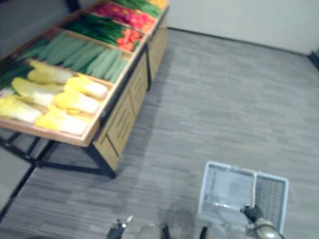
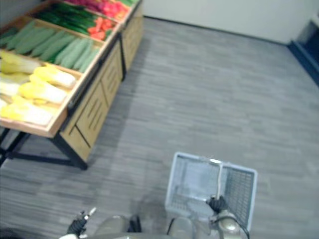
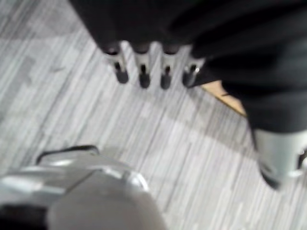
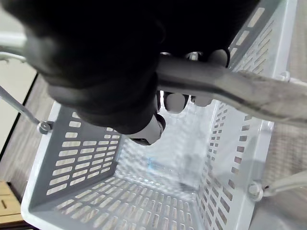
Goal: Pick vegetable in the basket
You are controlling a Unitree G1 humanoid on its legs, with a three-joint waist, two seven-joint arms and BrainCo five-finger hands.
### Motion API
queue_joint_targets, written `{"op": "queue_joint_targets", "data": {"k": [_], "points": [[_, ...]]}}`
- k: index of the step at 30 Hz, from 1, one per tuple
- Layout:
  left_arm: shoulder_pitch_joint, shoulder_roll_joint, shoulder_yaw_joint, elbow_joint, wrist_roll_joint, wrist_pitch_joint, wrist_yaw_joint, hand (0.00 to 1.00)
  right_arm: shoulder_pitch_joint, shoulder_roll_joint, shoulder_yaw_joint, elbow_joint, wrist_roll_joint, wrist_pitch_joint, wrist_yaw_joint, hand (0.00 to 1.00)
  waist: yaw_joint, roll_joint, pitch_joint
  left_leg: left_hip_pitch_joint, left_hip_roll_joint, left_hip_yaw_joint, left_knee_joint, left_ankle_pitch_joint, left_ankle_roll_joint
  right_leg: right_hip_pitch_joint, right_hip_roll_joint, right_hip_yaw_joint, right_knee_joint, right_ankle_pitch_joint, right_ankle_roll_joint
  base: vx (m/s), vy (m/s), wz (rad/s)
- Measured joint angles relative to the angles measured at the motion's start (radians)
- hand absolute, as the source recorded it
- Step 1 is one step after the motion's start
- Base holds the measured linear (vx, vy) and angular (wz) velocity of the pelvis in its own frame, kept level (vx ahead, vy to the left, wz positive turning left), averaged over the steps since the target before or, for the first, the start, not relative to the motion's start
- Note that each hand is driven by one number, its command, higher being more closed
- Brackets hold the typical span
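The right hand [image 1: 252,213] was closed around the grey handle [image 4: 230,84] of a pale plastic shopping basket [image 4: 81,158], which hung at about five o'clock in the head view, above the grey plank floor [image 1: 214,94]. The right wrist view looked down into the basket, and its slotted walls held only a clear plastic sheet or bag at the bottom. At about seven o'clock the left hand [image 1: 118,230] hung free, its fingers [image 3: 142,72] straight and relaxed over the floor, holding nothing. The vegetables all lay on a wooden display stand [image 1: 122,122] well apart from both hands, at ten to eleven o'clock. The yellow napa cabbages [image 1: 70,102] were in the nearest bin and the pale green cucumbers [image 1: 84,55] in the one beyond. Darker green vegetables [image 1: 97,27] and red ones [image 1: 130,37] lay farther back, too indistinct to name. By my reading no picking had begun, and the step in hand was the approach with the basket. The next move likely called for closing on the stand, with the free left hand reaching toward ten o'clock for a cabbage while the right held the basket level.
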Motion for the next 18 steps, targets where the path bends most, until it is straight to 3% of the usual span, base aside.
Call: {"op": "queue_joint_targets", "data": {"k": [1, 2, 3, 4, 6, 8, 9, 10, 11, 12, 13, 14, 15, 17, 18], "points": [[-0.007, 0.003, -0.002, 0.000, 0.000, -0.001, 0.001, 0.00, 0.004, 0.000, 0.001, 0.000, 0.014, -0.007, 0.002, 1.00, -0.003, 0.010, 0.001, 0.038, 0.010, -0.041, -0.035, -0.003, -0.008, 0.003, 0.036, -0.011, -0.128, -0.002, -0.003, 0.46, -0.028, 1.24], [-0.023, 0.005, -0.003, -0.004, 0.000, -0.002, -0.003, 0.00, 0.011, 0.003, 0.002, 0.000, 0.034, -0.018, 0.002, 1.00, -0.014, 0.017, 0.001, 0.078, 0.015, -0.103, -0.088, -0.006, -0.027, -0.009, 0.086, -0.012, -0.385, 0.007, 0.010, 0.38, -0.025, 1.18], [-0.034, 0.005, -0.006, -0.007, 0.000, -0.001, -0.005, 0.00, 0.016, 0.003, 0.002, -0.001, 0.040, -0.024, 0.002, 1.00, -0.014, 0.017, 0.001, 0.090, 0.011, -0.125, -0.108, -0.005, -0.033, -0.021, 0.099, -0.003, -0.496, 0.019, 0.017, 0.38, -0.045, 1.30], [-0.062, 0.004, -0.015, -0.009, -0.002, 0.001, -0.011, 0.00, 0.022, 0.003, -0.006, 0.000, 0.050, -0.028, 0.001, 1.00, -0.014, 0.013, 0.001, 0.111, -0.006, -0.163, -0.130, -0.004, -0.038, -0.045, 0.106, 0.036, -0.700, 0.086, 0.022, 0.30, -0.064, 0.91], [-0.088, 0.002, -0.021, -0.009, -0.007, 0.006, -0.015, 0.00, 0.023, 0.006, -0.034, 0.002, 0.072, -0.028, 0.001, 1.00, -0.014, 0.005, 0.010, 0.145, -0.045, -0.206, -0.122, -0.013, -0.054, -0.071, 0.087, 0.115, -0.830, 0.139, 0.021, 0.43, -0.151, 1.14], [-0.084, 0.005, -0.019, -0.012, -0.008, 0.008, -0.023, 0.00, 0.029, 0.008, -0.048, 0.018, 0.079, -0.024, -0.002, 1.00, -0.018, 0.004, 0.015, 0.199, -0.053, -0.228, -0.086, -0.065, -0.115, -0.055, 0.071, 0.170, -0.792, 0.135, 0.013, 0.50, -0.261, 1.31], [-0.072, 0.013, -0.019, -0.033, -0.012, 0.007, -0.027, 0.00, 0.029, 0.008, -0.053, 0.022, 0.080, -0.024, -0.001, 1.00, -0.021, 0.005, 0.014, 0.218, -0.038, -0.228, -0.046, -0.129, -0.138, -0.050, 0.075, 0.182, -0.710, 0.121, -0.023, 0.61, -0.390, 1.42], [-0.043, 0.018, -0.008, -0.062, -0.020, -0.003, -0.033, 0.00, 0.025, 0.000, -0.053, 0.029, 0.079, -0.019, -0.001, 1.00, -0.033, 0.016, 0.010, 0.227, -0.006, -0.228, -0.008, -0.211, -0.159, -0.074, 0.099, 0.183, -0.609, 0.158, -0.099, 0.52, -0.349, 1.28], [-0.020, 0.019, 0.001, -0.072, -0.020, -0.006, -0.035, 0.00, 0.015, -0.005, -0.050, 0.029, 0.079, -0.011, 0.000, 1.00, -0.028, 0.020, 0.003, 0.221, 0.008, -0.225, 0.045, -0.220, -0.176, -0.083, 0.108, 0.185, -0.566, 0.163, -0.107, 0.49, -0.366, 0.82], [0.006, 0.011, 0.023, -0.070, -0.020, -0.012, -0.041, 0.00, -0.002, -0.038, -0.010, 0.028, 0.077, 0.005, 0.003, 1.00, -0.018, 0.059, -0.002, 0.121, 0.067, -0.212, 0.291, -0.197, -0.196, -0.074, 0.146, 0.163, -0.527, 0.127, -0.112, 0.47, -0.347, 0.20], [0.040, -0.015, 0.031, -0.067, -0.020, -0.012, -0.045, 0.00, -0.014, -0.076, 0.031, 0.025, 0.067, 0.022, 0.013, 1.00, 0.000, 0.106, 0.006, -0.018, 0.155, -0.200, 0.563, -0.075, -0.188, -0.015, 0.199, 0.153, -0.583, 0.115, -0.132, 0.47, -0.316, 0.02], [0.053, -0.027, 0.030, -0.060, -0.020, -0.012, -0.047, 0.00, -0.023, -0.088, 0.045, 0.024, 0.060, 0.027, 0.022, 1.00, 0.010, 0.126, 0.009, -0.071, 0.181, -0.201, 0.656, 0.007, -0.177, 0.015, 0.217, 0.152, -0.615, 0.115, -0.137, 0.49, -0.255, -0.15], [0.060, -0.044, 0.029, -0.034, -0.020, -0.009, -0.061, 0.00, -0.035, -0.090, 0.044, 0.028, 0.051, 0.048, 0.025, 1.00, 0.020, 0.132, 0.011, -0.120, 0.178, -0.185, 0.705, -0.031, -0.181, 0.078, 0.219, 0.156, -0.661, 0.110, -0.155, 0.52, -0.225, -0.06], [0.066, -0.066, 0.028, -0.030, -0.020, -0.014, -0.084, 0.00, -0.035, -0.086, 0.043, 0.037, 0.037, 0.079, 0.033, 1.00, 0.029, 0.122, 0.013, -0.139, 0.144, -0.085, 0.588, -0.083, -0.184, 0.173, 0.196, 0.149, -0.721, 0.095, -0.161, 0.51, -0.211, 0.11], [0.068, -0.080, 0.028, -0.030, -0.020, -0.028, -0.096, 0.00, -0.034, -0.083, 0.035, 0.037, 0.037, 0.096, 0.037, 1.00, 0.036, 0.113, 0.013, -0.148, 0.103, -0.008, 0.432, -0.084, -0.189, 0.215, 0.174, 0.134, -0.737, 0.079, -0.153, 0.48, -0.150, 0.37]]}}
